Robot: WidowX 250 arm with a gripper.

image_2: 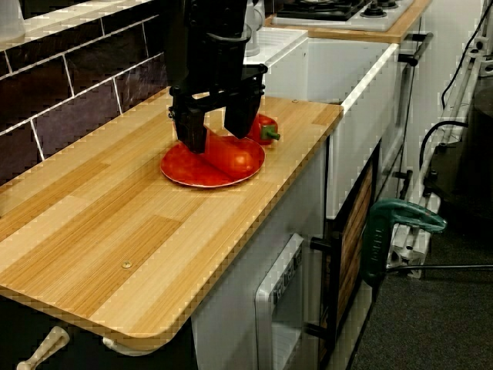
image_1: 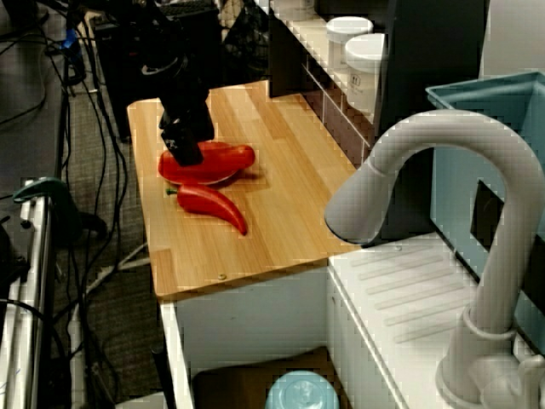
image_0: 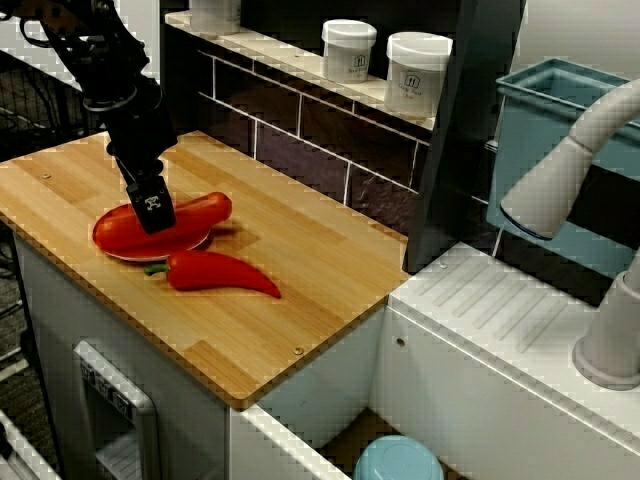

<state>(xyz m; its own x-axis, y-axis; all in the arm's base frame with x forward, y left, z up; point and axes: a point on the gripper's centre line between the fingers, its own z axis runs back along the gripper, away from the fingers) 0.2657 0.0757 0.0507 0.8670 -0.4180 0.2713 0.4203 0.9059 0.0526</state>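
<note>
On the left of the wooden counter (image_0: 310, 260), the black gripper (image_2: 218, 137) is standing straight down over a red plate (image_2: 183, 168). Its two fingers (image_2: 192, 132) are spreading wide, unclenched, and straddling the red pepper (image_0: 203, 210) that is lying across that plate. In the low view along the counter the pepper is sitting between them, though I cannot tell whether the pads are pressing on it. Just to the right, a second red pepper (image_0: 222, 272) with a green stem is lying on the bare wood, close beside the plate's rim and near the counter's front edge. Further right, two white jars (image_0: 417, 72) are standing on the tiled ledge behind, well apart from the plate. Beyond a dark upright post, a white draining board (image_0: 500, 300) is adjoining the counter, a blue bin (image_0: 540, 130) is standing behind it, and a pale faucet (image_0: 570, 170) is arching across the foreground, covering part of the bin.
</note>
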